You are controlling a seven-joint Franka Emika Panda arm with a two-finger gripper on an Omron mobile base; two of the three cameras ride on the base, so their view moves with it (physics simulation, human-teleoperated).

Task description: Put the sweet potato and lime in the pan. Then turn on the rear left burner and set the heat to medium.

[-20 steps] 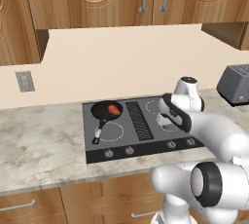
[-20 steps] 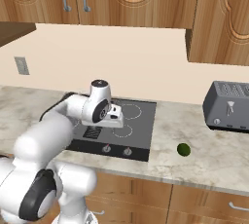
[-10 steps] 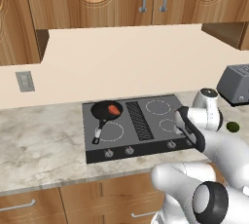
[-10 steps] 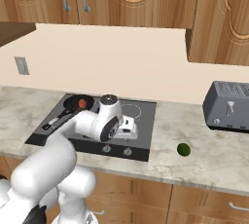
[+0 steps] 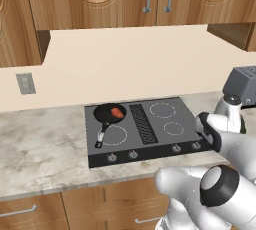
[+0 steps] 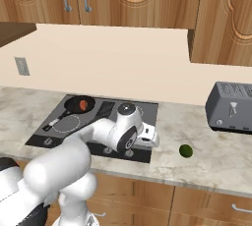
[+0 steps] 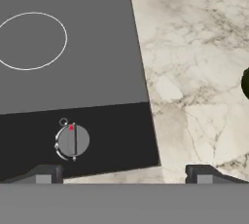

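Observation:
The black pan (image 5: 106, 113) sits on the rear left burner with its handle toward the front, and the orange-red sweet potato (image 5: 118, 112) lies inside it (image 6: 84, 104). On the counter right of the cooktop rests the dark green lime (image 6: 185, 151); it peeks in at the right edge of the hand view (image 7: 246, 83). My gripper (image 7: 124, 175) hangs open and empty over the cooktop's front right corner, pointing down (image 6: 151, 140). The lime is apart from it, farther right. A fingertip (image 7: 44, 174) shows at each lower corner of the hand view.
The grey cooktop (image 5: 159, 124) has several knobs along its front; the rightmost knob (image 7: 73, 140) lies under the hand. A grey toaster (image 6: 231, 106) stands at the back right. A wall outlet (image 5: 25, 83) is at the left. Marble counter (image 7: 194, 72) surrounds the cooktop.
The arm has swung right, from over the middle of the cooktop to its front right corner. The gripper stayed open. The sweet potato stays in the pan and the lime has not moved.

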